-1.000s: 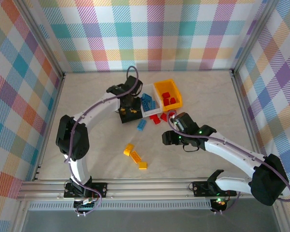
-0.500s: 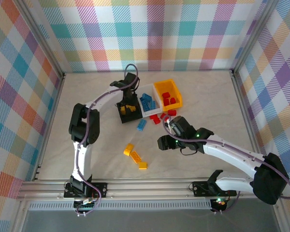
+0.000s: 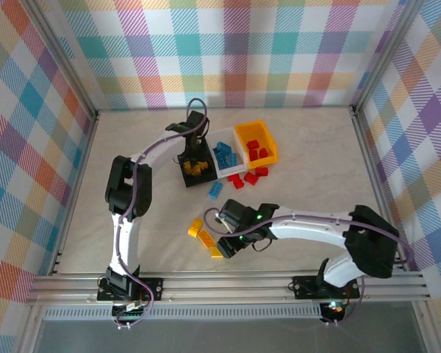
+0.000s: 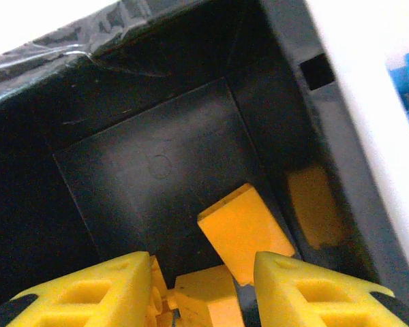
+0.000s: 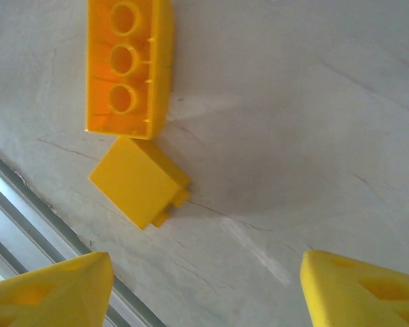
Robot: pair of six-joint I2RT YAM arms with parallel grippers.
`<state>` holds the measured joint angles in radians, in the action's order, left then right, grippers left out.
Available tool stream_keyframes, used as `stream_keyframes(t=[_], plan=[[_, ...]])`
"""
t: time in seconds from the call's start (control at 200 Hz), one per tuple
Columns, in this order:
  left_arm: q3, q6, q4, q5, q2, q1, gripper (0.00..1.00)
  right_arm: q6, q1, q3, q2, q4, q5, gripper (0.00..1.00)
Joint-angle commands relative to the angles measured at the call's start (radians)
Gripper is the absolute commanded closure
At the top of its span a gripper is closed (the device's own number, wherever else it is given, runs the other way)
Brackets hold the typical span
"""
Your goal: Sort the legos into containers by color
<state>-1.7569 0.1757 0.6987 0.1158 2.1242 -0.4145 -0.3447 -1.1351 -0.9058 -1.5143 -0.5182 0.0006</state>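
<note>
The containers stand in a row at the back: black bin point(image 3: 188, 176), white bin point(image 3: 230, 166) with blue legos point(image 3: 223, 155), orange-yellow bin point(image 3: 244, 133) with red legos point(image 3: 257, 152). My left gripper point(image 3: 194, 163) reaches down into the black bin point(image 4: 157, 163), open, its jaws apart over yellow legos point(image 4: 245, 230) lying on the bin floor. My right gripper point(image 3: 230, 243) hovers open over the table beside a small square yellow lego point(image 5: 138, 180) and a long yellow one point(image 5: 128, 65); nothing lies between its fingers point(image 5: 358, 289).
Red legos point(image 3: 250, 177) and one blue lego point(image 3: 216, 190) lie loose on the table in front of the bins. Three yellow legos point(image 3: 206, 237) lie near the front. A metal rail point(image 5: 27, 218) runs along the table's near edge close to my right gripper.
My right arm swung from the red legos by the bins down to the yellow legos at the front, its jaws opening wider. The left jaws have parted inside the black bin.
</note>
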Motion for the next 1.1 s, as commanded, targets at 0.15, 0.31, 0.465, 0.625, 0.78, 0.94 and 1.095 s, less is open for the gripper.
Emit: stream_keyframes(t=[0.15, 0.31, 0.465, 0.625, 0.78, 0.94, 1.095], plan=[[0.031, 0.042, 0.040, -0.076, -0.261, 0.010, 0.52, 0.082, -0.095, -0.144, -0.180, -0.039, 0.021, 0.24], [0.163, 0.051, 0.057, -0.083, -0.448, 0.010, 0.50, 0.051, -0.098, -0.213, -0.263, -0.075, 0.055, 0.16], [0.318, 0.070, 0.057, -0.082, -0.607, 0.010, 0.48, -0.025, -0.100, -0.259, -0.301, -0.118, 0.114, 0.12], [0.445, 0.089, 0.050, -0.075, -0.723, 0.010, 0.47, -0.128, -0.104, -0.316, -0.341, -0.206, 0.170, 0.10], [0.508, 0.087, 0.064, -0.058, -0.789, 0.010, 0.46, -0.271, -0.117, -0.323, -0.352, -0.245, 0.155, 0.13], [0.547, 0.078, 0.076, -0.037, -0.836, 0.010, 0.45, -0.416, -0.154, -0.366, -0.389, -0.300, 0.171, 0.15], [0.571, 0.076, 0.078, -0.039, -0.863, 0.010, 0.45, -0.473, -0.179, -0.394, -0.430, -0.298, 0.181, 0.18]])
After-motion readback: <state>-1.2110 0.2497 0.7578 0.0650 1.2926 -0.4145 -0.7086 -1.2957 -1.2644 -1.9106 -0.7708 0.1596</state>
